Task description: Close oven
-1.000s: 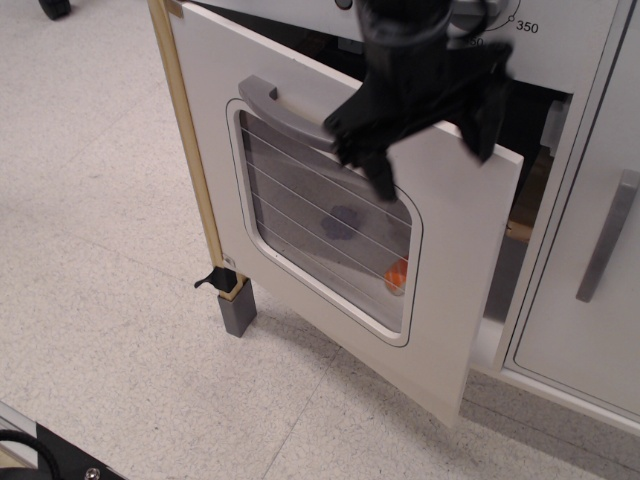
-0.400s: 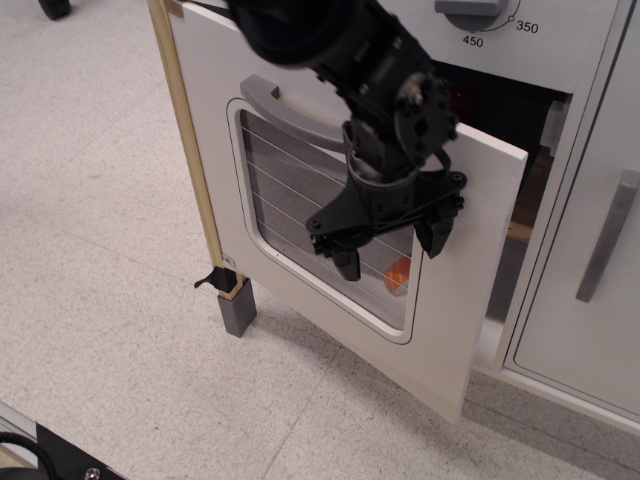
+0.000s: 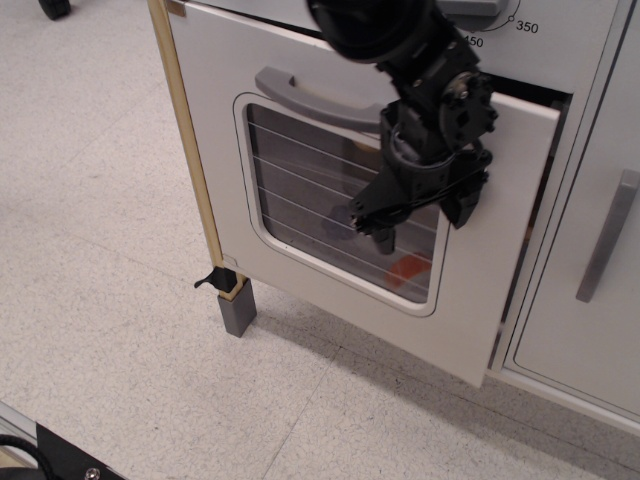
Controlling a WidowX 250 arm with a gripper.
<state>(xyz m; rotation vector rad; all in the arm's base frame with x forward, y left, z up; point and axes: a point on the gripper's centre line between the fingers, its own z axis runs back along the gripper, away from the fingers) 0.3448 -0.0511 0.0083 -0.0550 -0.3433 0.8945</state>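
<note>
One oven (image 3: 300, 130) fills our view, door nearly shut, a dark gap on its right edge | behind the window (image 3: 340, 205) we see something orange (image 3: 408, 268) inside | our gripper (image 3: 420, 220) presses the door, fingers (image 3: 384, 236) spread, holding nothing

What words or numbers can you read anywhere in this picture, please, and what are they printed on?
"350": printed on the oven panel, to the right of the dial.
"450": printed on the same panel below the dial, its first digit partly hidden by the arm.
No other text, brand or sign is legible.
</note>
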